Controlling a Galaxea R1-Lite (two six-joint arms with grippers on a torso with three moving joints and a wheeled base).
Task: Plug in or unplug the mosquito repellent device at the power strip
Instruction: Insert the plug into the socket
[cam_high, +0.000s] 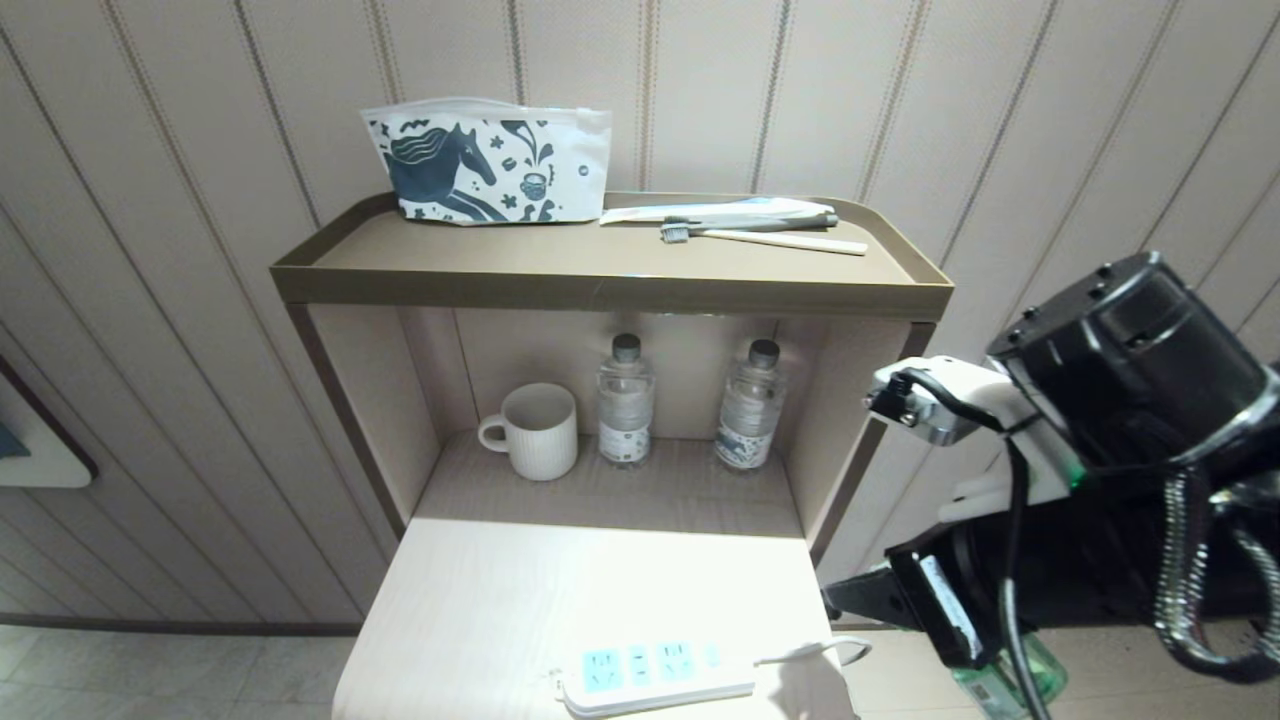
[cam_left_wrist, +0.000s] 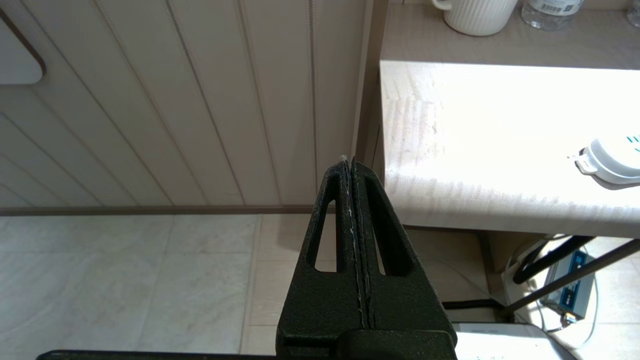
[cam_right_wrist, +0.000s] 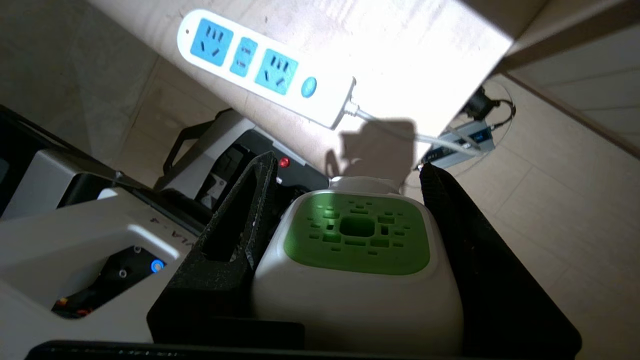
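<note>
My right gripper (cam_right_wrist: 347, 167) is shut on the mosquito repellent device (cam_right_wrist: 357, 240), one black finger on each side of its white head with the green vented patch. It hangs off the table's right front corner, apart from the power strip (cam_right_wrist: 265, 67). In the head view, the device's green bottle (cam_high: 1045, 672) shows below the right arm, and the power strip (cam_high: 655, 675) lies flat near the table's front edge, its blue sockets bare. My left gripper (cam_left_wrist: 348, 161) is shut on nothing, low beside the table's left edge above the floor.
The strip's white cord (cam_high: 815, 652) runs off the table's right side. In the shelf niche behind stand a white mug (cam_high: 535, 432) and two water bottles (cam_high: 625, 400). On top lie a patterned pouch (cam_high: 490, 165) and a toothbrush (cam_high: 765, 238). A small box (cam_left_wrist: 570, 286) sits on the floor.
</note>
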